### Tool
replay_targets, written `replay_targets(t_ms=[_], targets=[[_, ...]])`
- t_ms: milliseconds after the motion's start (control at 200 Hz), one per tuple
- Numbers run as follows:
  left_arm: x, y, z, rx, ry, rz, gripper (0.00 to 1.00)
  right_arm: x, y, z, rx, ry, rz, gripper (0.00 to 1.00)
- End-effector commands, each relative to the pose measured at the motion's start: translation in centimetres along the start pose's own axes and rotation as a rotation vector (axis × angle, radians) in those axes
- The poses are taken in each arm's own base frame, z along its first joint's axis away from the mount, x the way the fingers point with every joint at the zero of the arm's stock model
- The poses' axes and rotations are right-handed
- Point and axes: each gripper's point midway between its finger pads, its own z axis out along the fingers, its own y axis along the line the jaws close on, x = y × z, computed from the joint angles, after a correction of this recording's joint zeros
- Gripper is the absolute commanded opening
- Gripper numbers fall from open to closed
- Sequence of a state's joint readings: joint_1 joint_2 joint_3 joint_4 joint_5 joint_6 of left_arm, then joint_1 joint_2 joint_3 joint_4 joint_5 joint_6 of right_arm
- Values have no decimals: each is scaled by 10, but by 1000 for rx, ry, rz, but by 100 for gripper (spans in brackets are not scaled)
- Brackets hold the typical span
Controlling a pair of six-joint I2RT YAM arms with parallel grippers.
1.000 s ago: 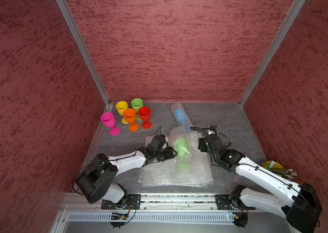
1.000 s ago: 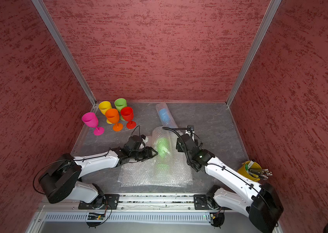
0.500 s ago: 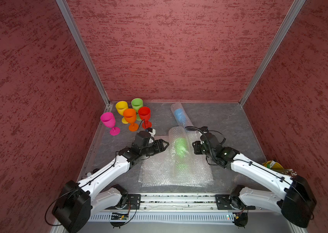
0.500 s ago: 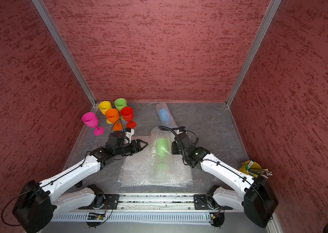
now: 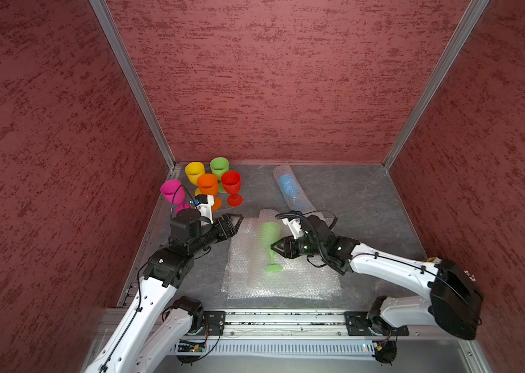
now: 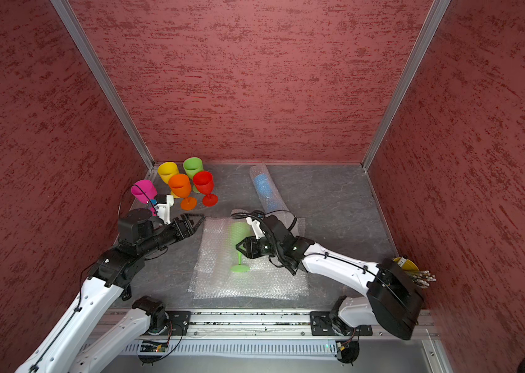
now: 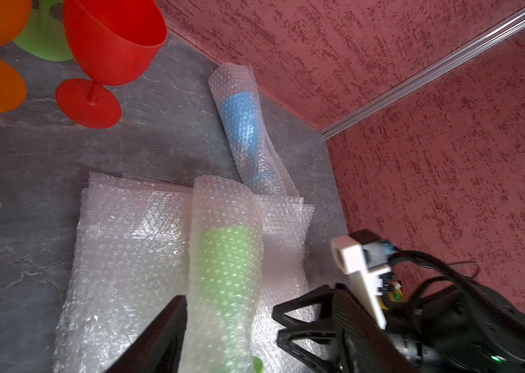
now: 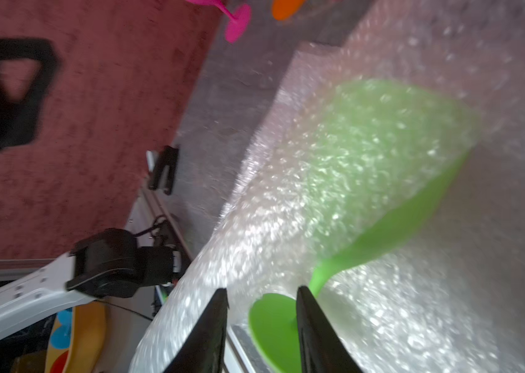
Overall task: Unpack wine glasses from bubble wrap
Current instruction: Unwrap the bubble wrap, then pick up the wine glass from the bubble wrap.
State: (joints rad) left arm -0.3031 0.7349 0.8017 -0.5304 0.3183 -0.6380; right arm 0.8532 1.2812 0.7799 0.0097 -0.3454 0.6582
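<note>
Bubble wrap (image 5: 303, 284) lies flat as a working mat; on it the green goblet (image 5: 273, 267) rests on its side, bowl under a loose flap, stem and foot bared for extraction. Right gripper (image 5: 273, 248) sits over the wrap, jaws partly open above the stem, empty. At the wrap's edge the left gripper (image 5: 234, 222) gapes empty, probably to pin it.

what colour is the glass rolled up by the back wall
Blue glass; left wrist view shows it best.
</note>
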Motion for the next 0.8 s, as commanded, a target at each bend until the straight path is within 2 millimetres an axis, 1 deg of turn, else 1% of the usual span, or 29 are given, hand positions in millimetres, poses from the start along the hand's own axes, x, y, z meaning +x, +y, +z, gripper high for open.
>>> replay_targets(t_ms=[0, 60, 145, 200, 245, 346, 401, 481, 591, 681, 741, 797], targets=[[15, 1, 2, 7, 83, 0, 73, -39, 12, -26, -31, -144, -31, 39], [22, 0, 7, 31, 122, -23, 73, -39, -19, -28, 96, -147, 2, 36], [35, -3, 18, 56, 198, -48, 72, -28, -68, -29, 313, -125, 44, 28], [45, -6, 26, 59, 247, -38, 71, -19, -88, -27, 388, -101, 56, 27], [55, -7, 32, 49, 287, -18, 71, -11, -99, -24, 419, -83, 68, 30], [78, -2, 45, -14, 370, 22, 72, -2, -113, -23, 466, -74, 81, 48], [84, 6, 51, -61, 388, 11, 72, -1, -118, -25, 488, -81, 83, 57], [85, 17, 58, -127, 401, 12, 74, -2, -125, -30, 533, -90, 87, 67], [88, 24, 71, -196, 454, 29, 77, -4, -133, -38, 592, -121, 103, 78], [91, 19, 85, -201, 523, -11, 78, -10, -134, -46, 607, -167, 117, 85], [95, 18, 94, -222, 574, -40, 79, -11, -134, -50, 602, -187, 128, 86], [99, 9, 104, -200, 636, -57, 81, -13, -134, -55, 604, -210, 136, 86]])
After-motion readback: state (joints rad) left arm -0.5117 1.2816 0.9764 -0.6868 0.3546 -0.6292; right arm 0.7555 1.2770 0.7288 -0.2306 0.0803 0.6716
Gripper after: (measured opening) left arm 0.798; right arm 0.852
